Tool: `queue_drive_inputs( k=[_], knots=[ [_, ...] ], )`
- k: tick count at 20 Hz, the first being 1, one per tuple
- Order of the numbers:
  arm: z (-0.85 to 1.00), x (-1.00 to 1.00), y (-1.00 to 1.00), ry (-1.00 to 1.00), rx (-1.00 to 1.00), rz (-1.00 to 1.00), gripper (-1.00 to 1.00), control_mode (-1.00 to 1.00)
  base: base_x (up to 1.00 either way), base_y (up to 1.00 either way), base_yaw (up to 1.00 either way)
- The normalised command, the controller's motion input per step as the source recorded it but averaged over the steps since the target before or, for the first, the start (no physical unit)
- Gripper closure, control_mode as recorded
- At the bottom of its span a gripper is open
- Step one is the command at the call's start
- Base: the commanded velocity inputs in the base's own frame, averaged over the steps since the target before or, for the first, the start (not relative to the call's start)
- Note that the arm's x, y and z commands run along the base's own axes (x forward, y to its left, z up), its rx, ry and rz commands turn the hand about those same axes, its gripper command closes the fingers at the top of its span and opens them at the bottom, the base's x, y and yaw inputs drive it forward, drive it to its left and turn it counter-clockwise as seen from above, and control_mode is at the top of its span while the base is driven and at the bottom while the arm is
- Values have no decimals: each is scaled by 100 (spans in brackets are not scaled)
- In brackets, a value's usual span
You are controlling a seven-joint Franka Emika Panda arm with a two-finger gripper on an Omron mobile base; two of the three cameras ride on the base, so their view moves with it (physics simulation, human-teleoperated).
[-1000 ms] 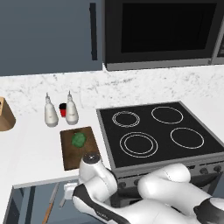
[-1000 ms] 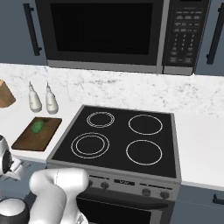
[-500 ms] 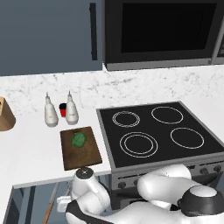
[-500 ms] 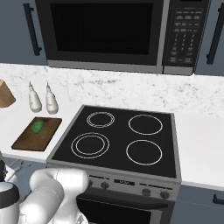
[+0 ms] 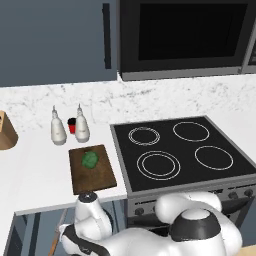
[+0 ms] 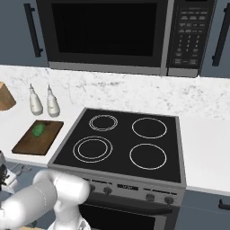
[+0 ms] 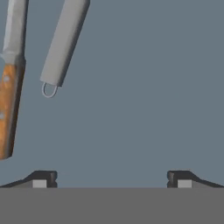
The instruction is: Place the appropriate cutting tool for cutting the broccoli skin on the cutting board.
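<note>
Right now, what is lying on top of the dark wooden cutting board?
On the cutting board lies the broccoli, toward its far end; the rest of the top is bare wood. The board's near edge is partly covered by the robot's arm in the left base view, but the right base view shows that strip bare.

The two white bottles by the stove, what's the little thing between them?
Between the two white bottles stands a small red and black thing, seen in the left base view. What it is, I cannot tell.
</note>
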Motion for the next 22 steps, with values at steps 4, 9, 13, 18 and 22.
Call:
queue_drive_inputs(
  k=[4,9,13,18,22],
  knots=[
    [-10,17,28,3,-9,0,-100,-100,0,0,0],
    [-16,1,21,2,-10,0,-100,-100,0,0,0],
    [-25,-6,16,5,-8,0,-100,-100,0,0,0],
    [-30,-10,7,7,-4,0,-100,-100,0,0,0],
    [-24,-13,1,7,-1,0,-100,-100,0,0,0]
  ],
)
